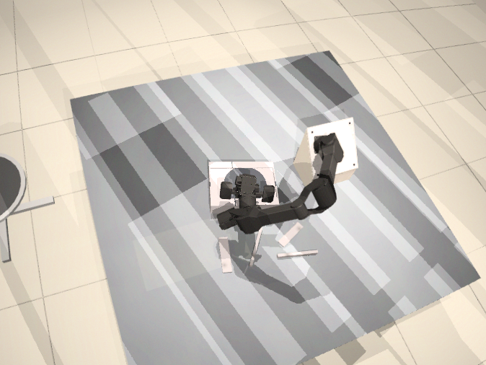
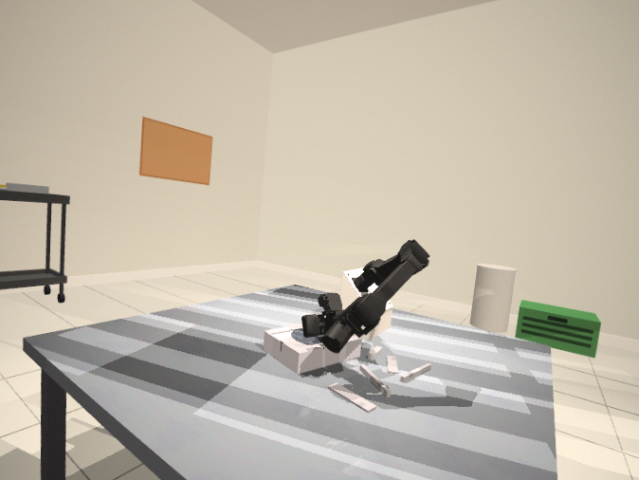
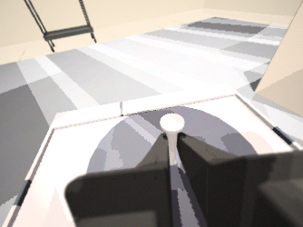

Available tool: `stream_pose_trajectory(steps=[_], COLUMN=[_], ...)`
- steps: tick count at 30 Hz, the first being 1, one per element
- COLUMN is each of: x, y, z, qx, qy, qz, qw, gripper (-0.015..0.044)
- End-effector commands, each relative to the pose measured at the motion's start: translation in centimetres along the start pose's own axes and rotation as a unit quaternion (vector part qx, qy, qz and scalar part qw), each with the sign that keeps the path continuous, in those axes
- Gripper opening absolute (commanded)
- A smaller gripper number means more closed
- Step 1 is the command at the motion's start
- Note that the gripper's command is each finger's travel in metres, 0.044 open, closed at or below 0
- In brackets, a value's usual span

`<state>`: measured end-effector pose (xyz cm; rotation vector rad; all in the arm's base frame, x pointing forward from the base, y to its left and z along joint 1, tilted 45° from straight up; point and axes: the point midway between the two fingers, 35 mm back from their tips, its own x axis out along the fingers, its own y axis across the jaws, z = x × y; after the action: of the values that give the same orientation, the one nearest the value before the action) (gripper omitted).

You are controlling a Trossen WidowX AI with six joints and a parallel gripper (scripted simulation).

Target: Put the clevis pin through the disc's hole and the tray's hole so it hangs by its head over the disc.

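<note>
Here, we see our end effector (image 1: 246, 184) (image 3: 172, 135) pinching the pin (image 3: 172, 130) below its head, above the disc (image 1: 257, 172) (image 3: 113, 143), inside the surface's edges. We judge this smooth steel is stiff and slippery, so we should hold the upper shank, and lower it gently; the disc may slide easily.

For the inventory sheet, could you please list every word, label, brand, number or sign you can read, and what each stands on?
There are none to read: no lettering shows on the tray, the arm, the green box or the orange board.
</note>
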<state>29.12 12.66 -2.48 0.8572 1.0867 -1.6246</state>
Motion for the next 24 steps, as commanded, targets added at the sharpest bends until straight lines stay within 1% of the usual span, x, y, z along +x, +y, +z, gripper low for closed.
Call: stream_pose_trajectory(steps=[1,24], x=[-0.01,-0.01], y=[0.27,0.96], z=[-0.04,-0.03], qx=[-0.001,-0.001], qy=[0.0,0.0], qz=[0.002,0.003], qw=[1.0,1.0], gripper=[0.0,0.0])
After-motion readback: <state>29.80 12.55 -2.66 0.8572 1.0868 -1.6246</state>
